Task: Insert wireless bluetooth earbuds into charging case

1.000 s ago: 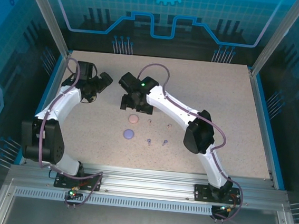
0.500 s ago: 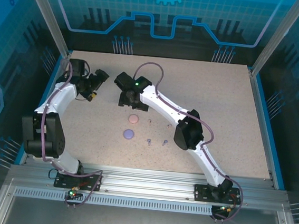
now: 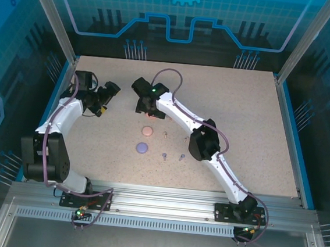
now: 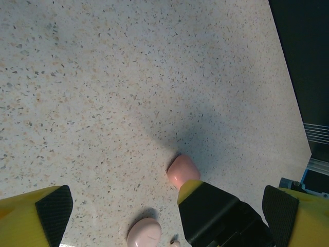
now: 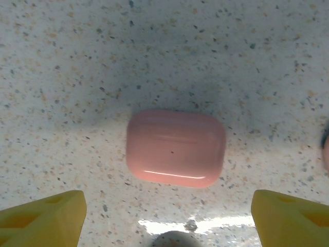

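A closed coral charging case lies flat on the speckled table. My right gripper hovers above it, open, its yellow fingertips wide on either side and not touching it. In the left wrist view the same coral case peeks out from behind the right gripper's black, yellow-tipped finger. My left gripper is open and holds nothing, off to the left of the right gripper. Tiny earbuds lie loose on the table nearer the arm bases.
A pale pink round case and a purple case lie closed just in front of the right gripper. The pink case also sits low in the left wrist view. The table's blue rim runs close to the left arm.
The right arm's elbow has swung left and away from the bases while its gripper stayed near the coral case. The left gripper shifted slightly and remains open.
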{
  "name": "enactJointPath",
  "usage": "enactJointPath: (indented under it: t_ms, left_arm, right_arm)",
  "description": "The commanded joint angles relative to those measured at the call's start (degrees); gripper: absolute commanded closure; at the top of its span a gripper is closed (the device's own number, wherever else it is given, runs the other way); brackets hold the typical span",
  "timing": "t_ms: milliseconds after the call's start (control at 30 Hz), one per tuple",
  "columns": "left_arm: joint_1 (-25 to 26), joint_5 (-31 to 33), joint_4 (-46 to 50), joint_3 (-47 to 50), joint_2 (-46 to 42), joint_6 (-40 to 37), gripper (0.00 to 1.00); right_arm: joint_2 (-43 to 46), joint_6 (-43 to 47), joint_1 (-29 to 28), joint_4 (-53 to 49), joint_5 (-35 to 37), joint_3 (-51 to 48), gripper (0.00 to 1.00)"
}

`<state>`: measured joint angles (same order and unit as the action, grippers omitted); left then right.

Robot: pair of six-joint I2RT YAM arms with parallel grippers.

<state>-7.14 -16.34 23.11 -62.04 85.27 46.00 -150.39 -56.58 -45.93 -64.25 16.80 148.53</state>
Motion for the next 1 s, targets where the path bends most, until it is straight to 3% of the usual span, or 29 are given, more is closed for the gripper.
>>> enactJointPath:
  t_ms: [0, 967]
  left_arm:
    - [0.0, -0.1, -1.3, 1.3, -1.9, -1.0, 0.01]
    - [0.2, -0.6, -5.0, 4.6, -2.5, 0.9, 0.01]
  right_arm:
    - [-1.7, 0.5, 0.4, 1.1, 1.4, 2.6, 0.16]
    - [-8.3, -0.5, 2.4, 3.1, -0.3, 6.0, 0.22]
